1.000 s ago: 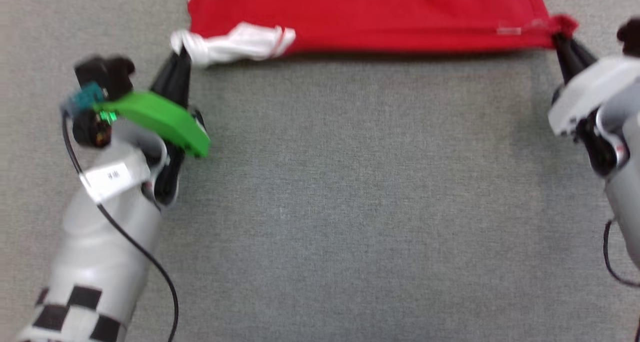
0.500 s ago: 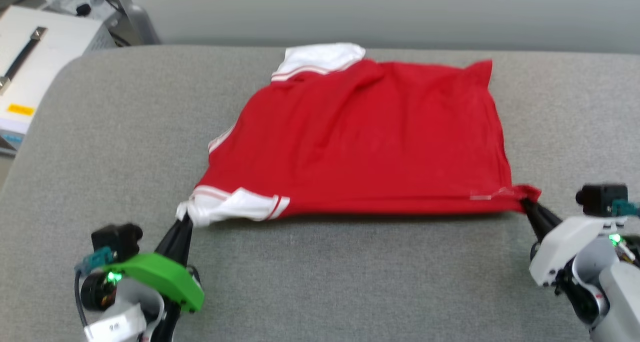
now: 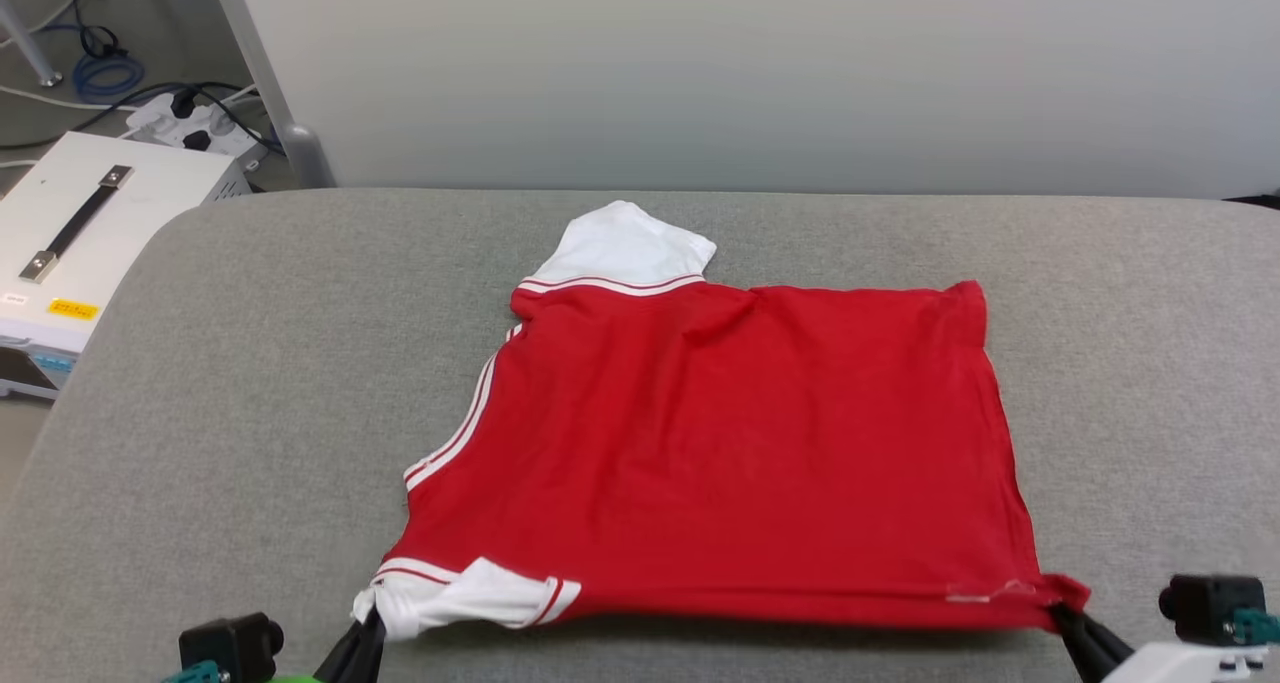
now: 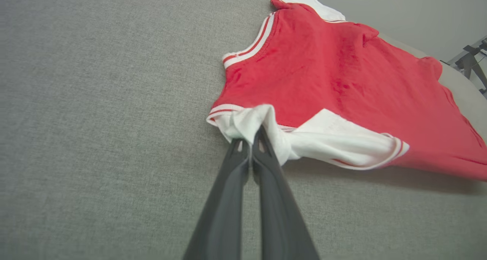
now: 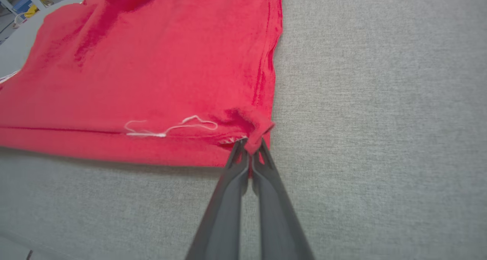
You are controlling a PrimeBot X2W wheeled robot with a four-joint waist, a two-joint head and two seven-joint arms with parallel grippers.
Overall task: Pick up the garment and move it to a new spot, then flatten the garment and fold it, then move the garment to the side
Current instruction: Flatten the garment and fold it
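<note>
The red jersey [image 3: 740, 443] lies spread on the grey desk [image 3: 250, 383], its white sleeve [image 4: 342, 138] pinched by the left hand [image 4: 251, 138] and its hem corner [image 5: 253, 126] by the right hand [image 5: 249, 144]. Flattening seems in hand; an even, taut pull is called for next.

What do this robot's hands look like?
The left gripper and right gripper are each two long dark-grey fingers tapering to slim tips. A small black camera block with a teal plug and a white casing sit by the right one.
</note>
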